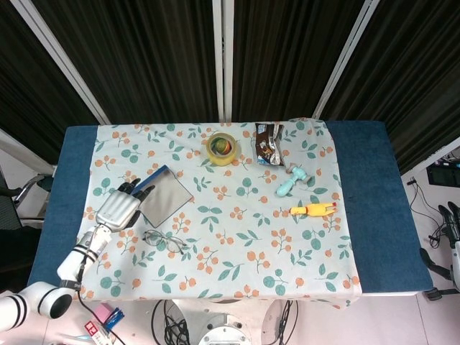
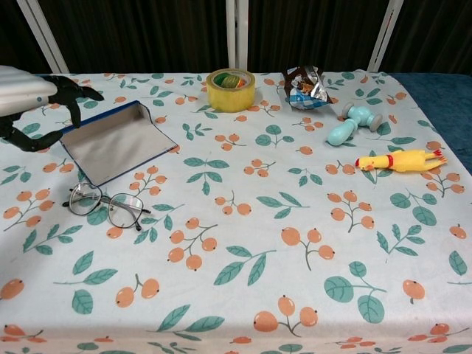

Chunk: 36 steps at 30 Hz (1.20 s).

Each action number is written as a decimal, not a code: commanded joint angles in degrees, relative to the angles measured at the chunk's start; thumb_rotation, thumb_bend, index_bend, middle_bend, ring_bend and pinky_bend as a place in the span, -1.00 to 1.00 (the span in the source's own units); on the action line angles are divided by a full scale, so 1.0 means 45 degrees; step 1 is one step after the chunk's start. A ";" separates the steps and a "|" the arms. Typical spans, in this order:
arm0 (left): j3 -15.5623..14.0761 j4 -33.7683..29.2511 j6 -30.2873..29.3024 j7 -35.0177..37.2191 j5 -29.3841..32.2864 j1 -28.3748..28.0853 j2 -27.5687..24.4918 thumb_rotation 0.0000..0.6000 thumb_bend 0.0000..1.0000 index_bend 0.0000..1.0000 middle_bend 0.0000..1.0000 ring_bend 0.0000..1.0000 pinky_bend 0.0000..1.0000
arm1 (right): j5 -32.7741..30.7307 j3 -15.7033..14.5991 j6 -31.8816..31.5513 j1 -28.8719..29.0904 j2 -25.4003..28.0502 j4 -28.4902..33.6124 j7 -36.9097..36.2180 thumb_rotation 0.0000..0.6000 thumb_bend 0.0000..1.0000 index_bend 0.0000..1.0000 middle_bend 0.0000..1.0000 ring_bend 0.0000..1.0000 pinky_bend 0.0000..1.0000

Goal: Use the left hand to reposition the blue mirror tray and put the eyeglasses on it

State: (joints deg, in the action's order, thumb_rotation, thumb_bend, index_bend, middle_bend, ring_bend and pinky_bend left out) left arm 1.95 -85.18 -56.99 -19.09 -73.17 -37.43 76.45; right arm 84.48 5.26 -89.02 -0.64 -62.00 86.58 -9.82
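The blue mirror tray (image 1: 165,198) (image 2: 114,141) lies flat on the floral cloth, turned at an angle, its blue raised rim along the far-left side. My left hand (image 1: 118,208) (image 2: 29,94) hovers at the tray's left corner with its fingers spread, holding nothing. The dark fingertips (image 2: 80,92) reach over the tray's far-left edge. The eyeglasses (image 1: 164,241) (image 2: 107,205) lie folded on the cloth just in front of the tray, apart from it. My right hand (image 1: 451,219) hangs off the table's right side, fingers apart and empty.
A yellow tape roll (image 1: 221,148) (image 2: 231,88) and a snack bag (image 1: 268,143) (image 2: 304,84) sit at the back. A teal toy (image 1: 290,179) (image 2: 353,120) and a yellow rubber chicken (image 1: 313,209) (image 2: 399,159) lie to the right.
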 commanded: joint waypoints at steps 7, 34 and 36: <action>0.1572 0.2041 0.1338 0.0958 0.1844 -0.0843 0.1554 1.00 -0.07 -0.89 -0.67 -0.91 -0.65 | 0.0125 -0.0061 -0.0013 0.0023 -0.0086 0.0012 0.0031 1.00 -0.62 -1.00 -1.00 -1.00 -1.00; 0.1734 0.3545 0.4638 0.0963 0.4332 -0.2681 0.2132 0.56 0.02 -0.90 -0.61 -0.91 -0.65 | -0.0067 0.0030 -0.0017 -0.0047 0.0058 -0.0054 -0.0202 1.00 -0.62 -1.00 -1.00 -1.00 -1.00; 0.1751 0.3371 0.4496 0.1180 0.4059 -0.2657 0.2169 0.58 0.02 -0.90 -0.60 -0.91 -0.65 | -0.0068 0.0014 0.0042 -0.0022 0.0024 -0.0082 -0.0158 1.00 -0.62 -1.00 -1.00 -1.00 -1.00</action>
State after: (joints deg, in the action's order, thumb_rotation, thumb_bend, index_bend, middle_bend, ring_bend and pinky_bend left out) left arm 9.84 -69.45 -36.27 -14.37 -54.30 -49.49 86.14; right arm 84.17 5.34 -88.85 -0.77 -61.87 86.24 -10.57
